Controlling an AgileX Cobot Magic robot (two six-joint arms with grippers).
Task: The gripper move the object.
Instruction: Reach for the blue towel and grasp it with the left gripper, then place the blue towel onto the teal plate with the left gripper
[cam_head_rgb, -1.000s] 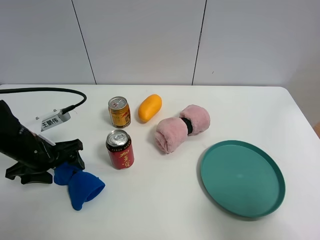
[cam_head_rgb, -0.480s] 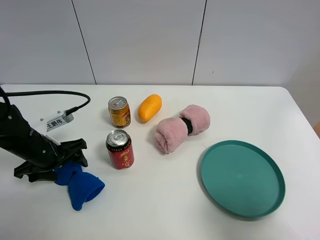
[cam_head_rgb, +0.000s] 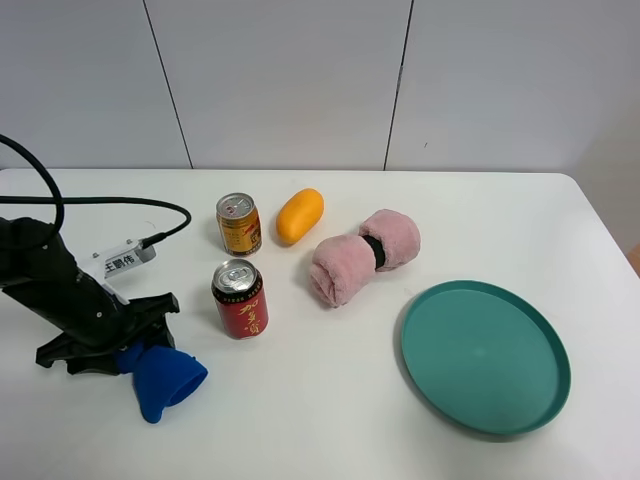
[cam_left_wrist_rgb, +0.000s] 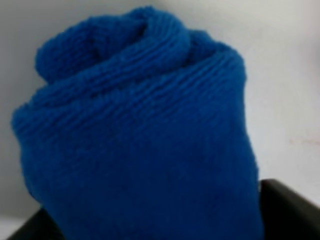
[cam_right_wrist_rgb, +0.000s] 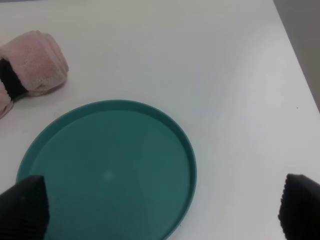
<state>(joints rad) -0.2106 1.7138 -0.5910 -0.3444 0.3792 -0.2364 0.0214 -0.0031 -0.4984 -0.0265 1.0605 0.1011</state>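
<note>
The bright blue fabric roll (cam_head_rgb: 167, 377) lies at the table's front left. My left gripper (cam_head_rgb: 133, 349) is shut on its pinched middle, and one end sticks out toward the front right. In the left wrist view the blue roll (cam_left_wrist_rgb: 140, 130) fills the picture, with a dark finger (cam_left_wrist_rgb: 292, 205) at its side. The roll is still on the table. My right gripper (cam_right_wrist_rgb: 160, 212) is open and empty, with fingertips (cam_right_wrist_rgb: 22, 205) wide apart above the teal plate (cam_right_wrist_rgb: 107, 175). It is out of the exterior high view.
A red can (cam_head_rgb: 239, 298) stands just right of the blue roll, a gold can (cam_head_rgb: 238, 222) and an orange fruit (cam_head_rgb: 299, 215) behind it. The pink plush roll with a black band (cam_head_rgb: 364, 255) lies mid-table. The teal plate (cam_head_rgb: 485, 355) is at the front right. A cable (cam_head_rgb: 110, 200) and white tag (cam_head_rgb: 122, 262) trail behind the left arm.
My left arm has shifted a little right and toward the front, still shut on the blue roll. The roll's near end is now more hidden under the gripper. Tag and cable followed.
</note>
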